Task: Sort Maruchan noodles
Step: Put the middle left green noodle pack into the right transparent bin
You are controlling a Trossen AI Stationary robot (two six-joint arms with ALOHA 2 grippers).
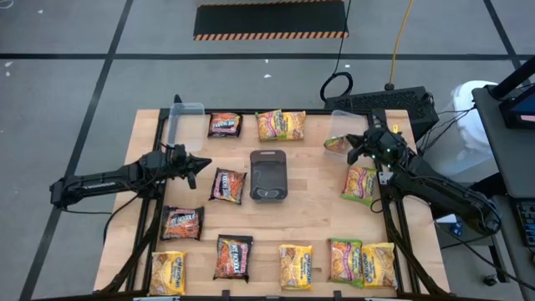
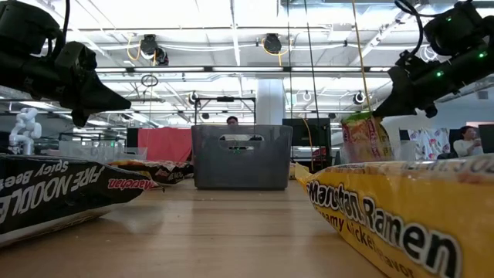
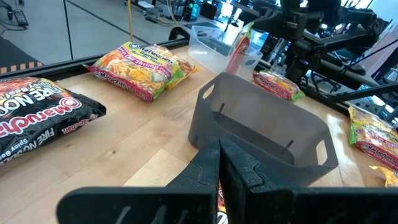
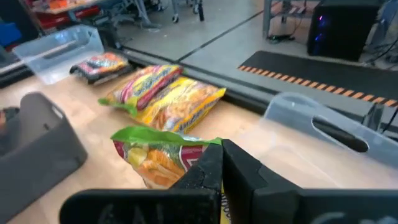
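noodle packets (image 1: 236, 255) are small flat plastic rectangles, spread around the wooden table (image 1: 313, 209): dark brown/red "fire noodle" ones mostly on the left half, yellow ones along the near edge and corners, green-edged orange-pink ones at the far middle and right side. one dark packet (image 1: 226, 185) lies just left of the dark grey tray (image 1: 268, 176), which sits mid-table.

right gripper (image 1: 358, 147) is clamped on a green-edged packet (image 4: 163, 154), holding it up above the table near the clear tub (image 1: 344, 123) at the far right corner. left gripper (image 1: 201, 163) hangs over the left-centre of the table, fingers pressed together, nothing in them.

second clear tub (image 1: 185, 121) at the far left corner.

surface is light wood on a black frame. beyond it: grey floor, hazard-striped mat (image 1: 271, 20), keyboard (image 1: 387, 101) and cables at the right. low view shows an open workshop with ceiling lights, and people (image 2: 466, 140) in the background.
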